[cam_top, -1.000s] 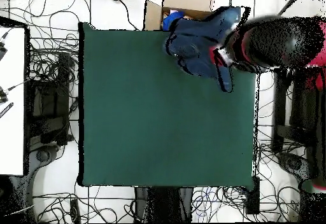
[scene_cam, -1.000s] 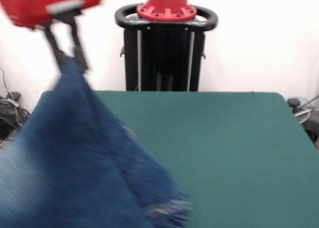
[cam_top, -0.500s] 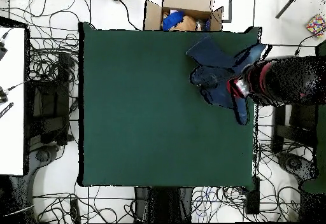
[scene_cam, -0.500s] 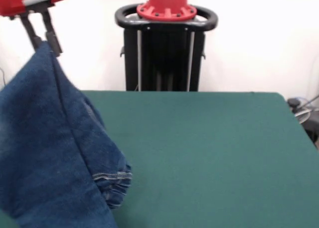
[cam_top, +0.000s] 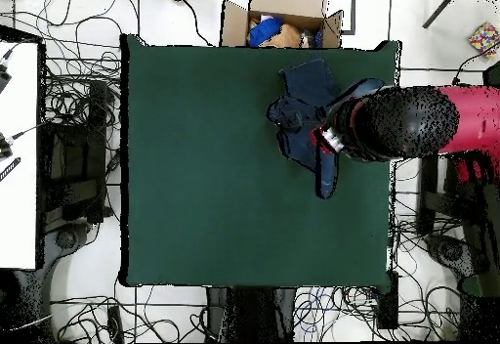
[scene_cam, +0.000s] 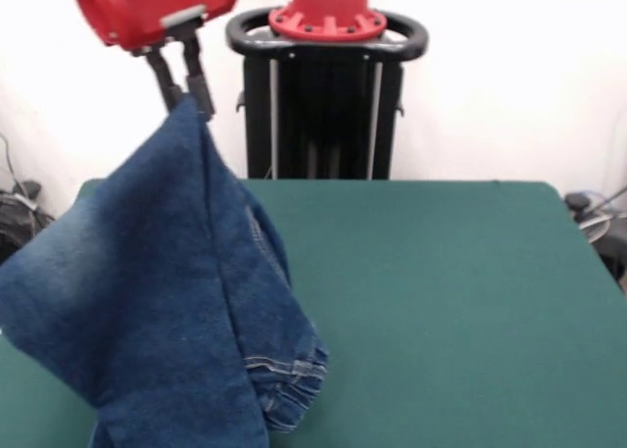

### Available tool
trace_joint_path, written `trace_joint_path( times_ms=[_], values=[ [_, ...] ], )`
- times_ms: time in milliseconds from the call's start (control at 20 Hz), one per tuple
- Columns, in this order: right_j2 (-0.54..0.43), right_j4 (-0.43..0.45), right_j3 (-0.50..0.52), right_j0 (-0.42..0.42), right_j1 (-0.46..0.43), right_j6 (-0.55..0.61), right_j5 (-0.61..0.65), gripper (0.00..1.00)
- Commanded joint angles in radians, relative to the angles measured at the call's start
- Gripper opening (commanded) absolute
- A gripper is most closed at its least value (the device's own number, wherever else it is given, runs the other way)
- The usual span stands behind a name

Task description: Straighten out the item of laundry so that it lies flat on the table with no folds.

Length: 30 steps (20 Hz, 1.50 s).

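Note:
The blue denim jeans (scene_cam: pixel 157 311) hang bunched from my gripper (scene_cam: pixel 186 100), which is shut on their top edge high above the green table (scene_cam: pixel 460 301). The cloth drapes down at the picture's left, a stitched hem (scene_cam: pixel 289 370) low near the table. In the overhead view the jeans (cam_top: pixel 303 115) hang over the table's (cam_top: pixel 215 184) upper right part, beside the red and black arm (cam_top: pixel 410 125); the gripper itself is hidden under the arm there.
The black pedestal (scene_cam: pixel 328 95) stands at the table's far side. An open cardboard box (cam_top: pixel 283 22) with items sits beyond the table's top edge in the overhead view. Cables cover the floor all around.
My gripper has swung back over the table with the jeans, toward the middle, after going out past the table's edge. The hanging cloth has followed it.

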<state>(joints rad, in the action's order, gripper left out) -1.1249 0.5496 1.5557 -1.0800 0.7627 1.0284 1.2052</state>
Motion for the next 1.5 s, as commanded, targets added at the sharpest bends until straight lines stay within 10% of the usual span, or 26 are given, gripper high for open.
trace_joint_path(
  times_ms=[50,350,650,1400,1450,1500],
  values=[
    [0.046,-0.018,0.107,0.066,0.085,0.120,-0.100,0.00],
    [0.105,-0.018,0.139,0.119,0.131,0.218,-0.125,0.00],
    [0.044,-0.092,0.387,-0.015,0.273,0.178,-0.246,0.00],
    [0.218,0.037,0.462,0.005,0.108,0.166,-0.540,0.00],
    [0.222,0.030,0.464,0.005,0.107,0.142,-0.549,1.00],
    [0.223,0.030,0.463,0.005,0.107,0.141,-0.547,1.00]
  ],
)
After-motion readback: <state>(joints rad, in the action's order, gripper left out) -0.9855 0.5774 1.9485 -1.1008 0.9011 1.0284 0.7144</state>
